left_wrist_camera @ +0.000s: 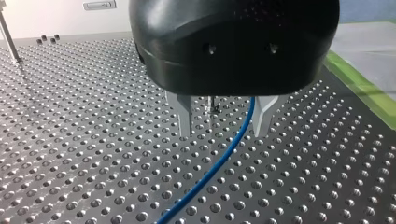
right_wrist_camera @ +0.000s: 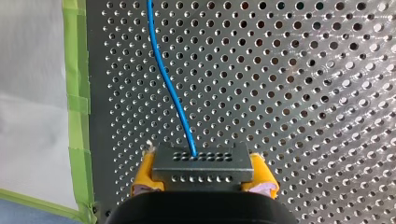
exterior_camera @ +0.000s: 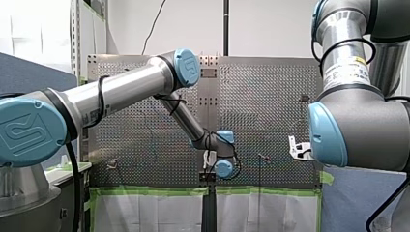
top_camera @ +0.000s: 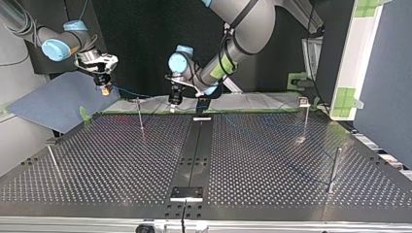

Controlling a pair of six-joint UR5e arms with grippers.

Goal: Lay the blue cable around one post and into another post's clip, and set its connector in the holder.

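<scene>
A thin blue cable (right_wrist_camera: 170, 88) leaves the middle of a dark grey connector (right_wrist_camera: 203, 163). The connector is a flat block with two rows of small holes. It sits level, clamped between the yellow pads (right_wrist_camera: 145, 171) of my right gripper (right_wrist_camera: 204, 170). From those jaws the cable runs straight ahead in a gentle curve over the perforated table (right_wrist_camera: 303, 93). Another stretch hangs above the table and passes between the spread metal fingers (left_wrist_camera: 186, 116) of my left gripper (left_wrist_camera: 224, 133), nearer one finger. A thin metal post (left_wrist_camera: 9, 41) stands upright, well ahead of those jaws and off to one side.
</scene>
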